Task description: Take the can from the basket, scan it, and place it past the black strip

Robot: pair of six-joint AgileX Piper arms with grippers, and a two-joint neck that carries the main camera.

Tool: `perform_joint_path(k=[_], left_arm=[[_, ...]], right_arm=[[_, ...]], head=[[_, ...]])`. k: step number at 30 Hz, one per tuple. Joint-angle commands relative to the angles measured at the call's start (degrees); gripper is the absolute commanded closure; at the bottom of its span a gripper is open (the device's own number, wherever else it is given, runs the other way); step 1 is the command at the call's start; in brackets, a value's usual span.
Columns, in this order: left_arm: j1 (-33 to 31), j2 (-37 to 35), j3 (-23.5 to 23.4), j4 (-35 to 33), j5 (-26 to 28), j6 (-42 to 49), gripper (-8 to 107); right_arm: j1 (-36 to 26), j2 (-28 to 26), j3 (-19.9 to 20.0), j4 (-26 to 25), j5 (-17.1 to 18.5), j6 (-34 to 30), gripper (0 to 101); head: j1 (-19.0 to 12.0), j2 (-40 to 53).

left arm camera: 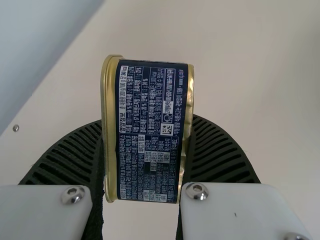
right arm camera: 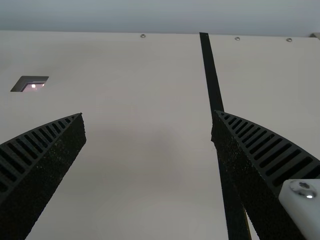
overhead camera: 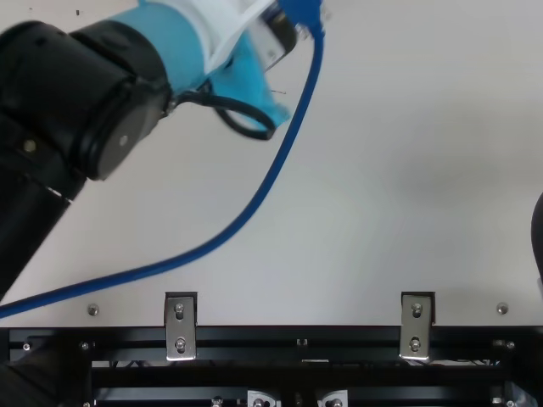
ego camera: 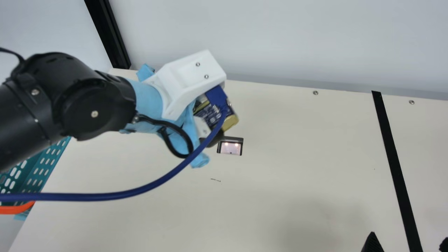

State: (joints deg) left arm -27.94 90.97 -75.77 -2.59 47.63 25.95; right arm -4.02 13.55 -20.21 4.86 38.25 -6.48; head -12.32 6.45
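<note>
- Left gripper (ego camera: 219, 114): I have the rectangular navy-and-gold can (left arm camera: 150, 130) clamped between both ribbed fingers.
- Can is near the lit scanner window (ego camera: 231, 147), between the teal basket (ego camera: 47, 161) and the black strip (ego camera: 395, 161).
- Right gripper (ego camera: 408, 238): I hold its fingers apart, near the strip.

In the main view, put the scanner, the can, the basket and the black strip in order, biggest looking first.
1. Basket and black strip, unranked: the basket is partly covered and cut off, the strip long but narrow.
2. Can, partly hidden.
3. Scanner, the smallest.
</note>
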Motion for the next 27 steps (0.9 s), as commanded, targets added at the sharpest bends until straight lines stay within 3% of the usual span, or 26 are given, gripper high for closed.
perform_joint_path(k=[1,13,27], left_arm=[[0.53,0.08,-0.04,-0.55,5.71,8.54,89],[1.88,1.89,0.24,-4.0,13.91,24.93,89],[-5.37,9.8,1.19,-4.44,11.54,21.54,89]], right_arm=[[0.0,0.0,0.0,0.0,0.0,0.0,0],[0.0,0.0,0.0,0.0,0.0,0.0,0],[0.0,0.0,0.0,0.0,0.0,0.0,0]], head=[[-0.13,-0.72],[-0.13,-0.72],[-0.13,-0.72]])
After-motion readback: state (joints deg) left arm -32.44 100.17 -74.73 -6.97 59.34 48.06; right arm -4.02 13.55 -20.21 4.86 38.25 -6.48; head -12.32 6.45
